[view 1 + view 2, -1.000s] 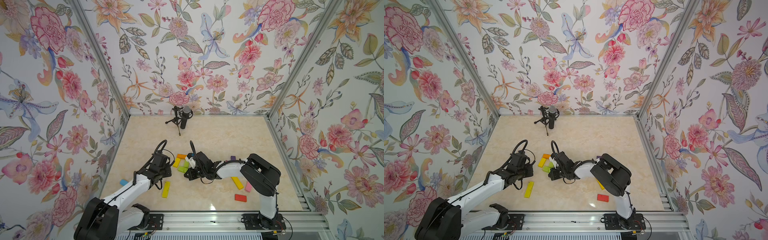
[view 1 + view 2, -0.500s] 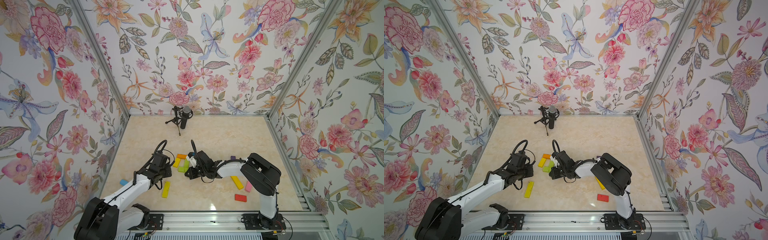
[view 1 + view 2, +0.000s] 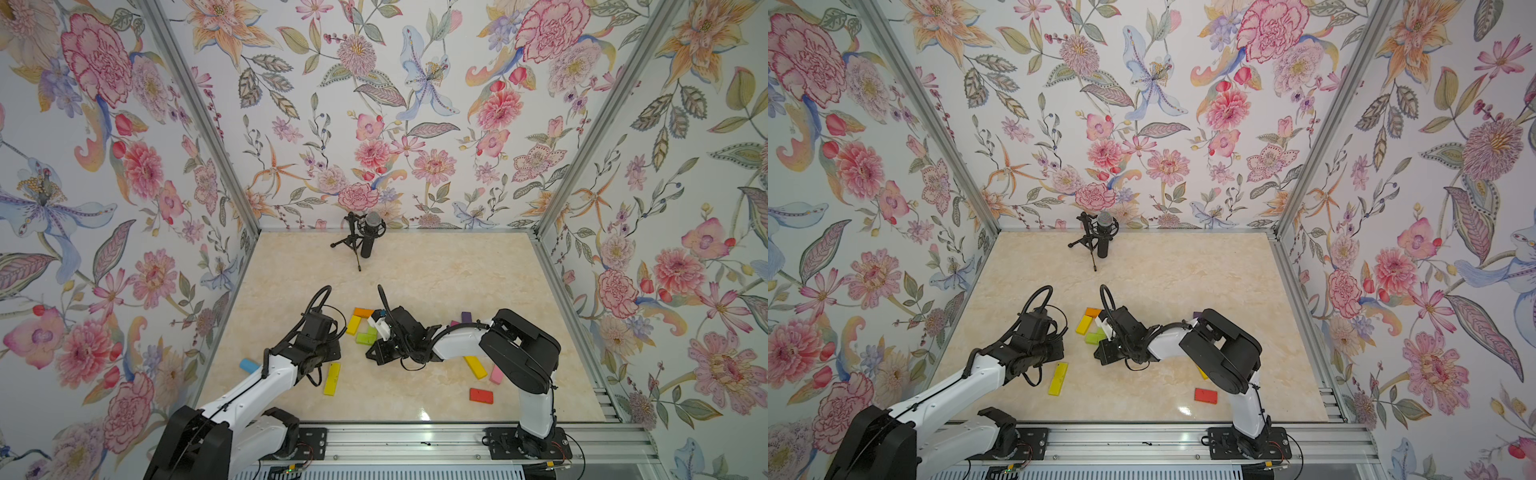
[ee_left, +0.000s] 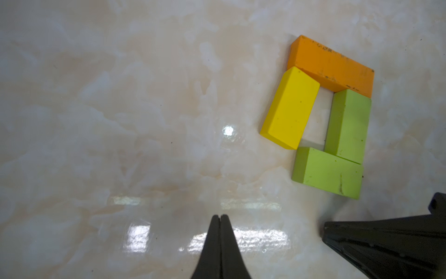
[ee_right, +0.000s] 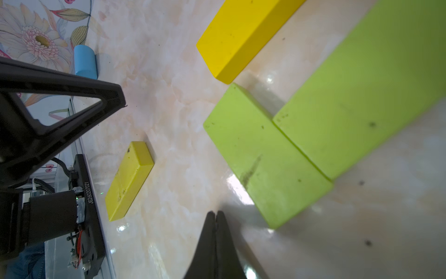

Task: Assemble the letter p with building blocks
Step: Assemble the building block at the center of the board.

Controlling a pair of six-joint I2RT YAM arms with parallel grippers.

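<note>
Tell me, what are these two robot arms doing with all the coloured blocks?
The two arms are laying blocks flat on the table to spell a letter p. Four blocks form a small ring: an orange block, a short yellow block, a green block and a second green block. The letter's stem is not there yet; a long yellow block lies apart, nearer the left arm. The left gripper and the right gripper are both shut and empty, near the ring.

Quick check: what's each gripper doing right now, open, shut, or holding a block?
Left gripper: closed, holding nothing.
Right gripper: closed, holding nothing.
</note>
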